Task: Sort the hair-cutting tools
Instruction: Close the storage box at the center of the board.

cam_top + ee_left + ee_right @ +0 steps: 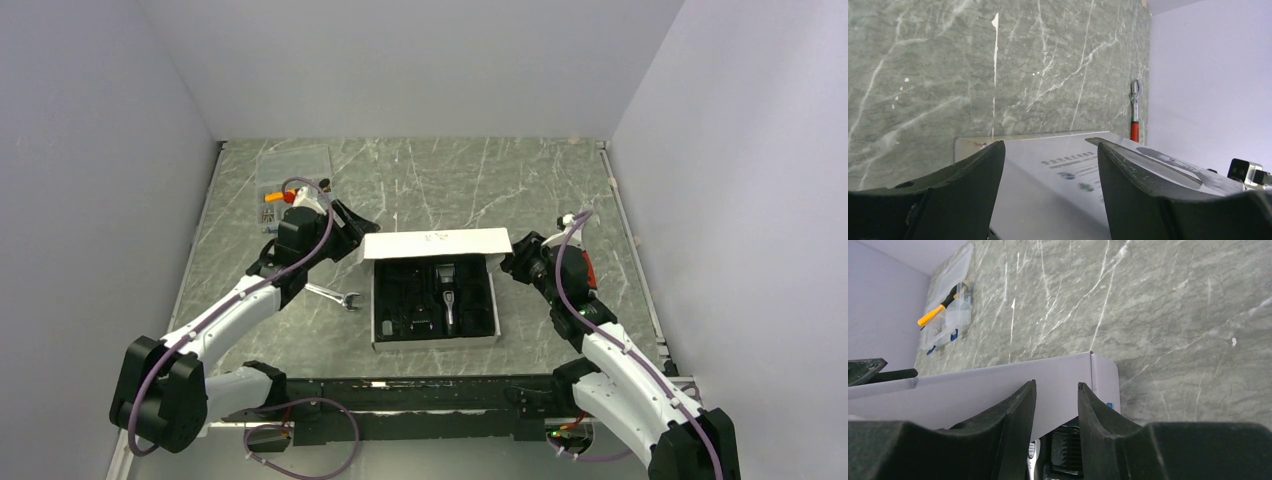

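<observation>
The hair clipper (449,296) lies in the white box (437,243) in the middle of the frame. The left gripper (1050,147), by the box's upper left corner, has its fingers spread wide. The right gripper (1056,386), by the upper right corner, has its fingers a little apart and holds nothing.

Right gripper (1056,386) parted above white box lid (973,387); organizer (950,295) beyond.

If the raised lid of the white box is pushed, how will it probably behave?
The lid looks like thin card hinged at the far edge of the box, so it would probably fold or flex. The box sits loose on the smooth marble table, so it may also slide.
</observation>
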`<act>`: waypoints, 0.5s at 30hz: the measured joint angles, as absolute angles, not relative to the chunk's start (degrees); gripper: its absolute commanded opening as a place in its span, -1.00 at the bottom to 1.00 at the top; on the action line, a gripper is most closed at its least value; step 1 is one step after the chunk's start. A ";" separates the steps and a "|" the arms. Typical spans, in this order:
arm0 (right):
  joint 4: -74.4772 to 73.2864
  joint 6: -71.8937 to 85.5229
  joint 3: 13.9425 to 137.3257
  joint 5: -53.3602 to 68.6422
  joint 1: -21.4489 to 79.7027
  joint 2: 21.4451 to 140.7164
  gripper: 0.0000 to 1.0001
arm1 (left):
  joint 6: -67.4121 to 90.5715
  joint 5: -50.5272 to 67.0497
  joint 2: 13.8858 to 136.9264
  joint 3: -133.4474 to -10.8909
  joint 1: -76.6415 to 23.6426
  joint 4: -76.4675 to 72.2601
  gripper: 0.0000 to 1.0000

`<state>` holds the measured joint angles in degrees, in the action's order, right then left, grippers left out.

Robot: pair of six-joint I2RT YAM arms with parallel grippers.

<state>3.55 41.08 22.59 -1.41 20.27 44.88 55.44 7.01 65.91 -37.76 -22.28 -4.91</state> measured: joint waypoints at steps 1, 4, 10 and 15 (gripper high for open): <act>3.55 41.06 22.59 -1.41 20.23 44.88 -0.20 | 55.46 7.03 65.91 -37.76 -22.48 -4.97 0.47; 3.57 41.04 22.59 -0.97 20.25 44.88 -0.17 | 55.86 7.25 65.91 -37.76 -23.22 -5.32 0.47; 3.31 40.60 22.55 -1.15 20.23 44.91 0.18 | 56.25 7.20 65.91 -37.76 -23.55 -5.19 0.52; 1.02 40.27 22.55 -3.09 20.03 43.68 0.33 | 56.18 6.50 65.87 -37.71 -23.70 -4.84 0.58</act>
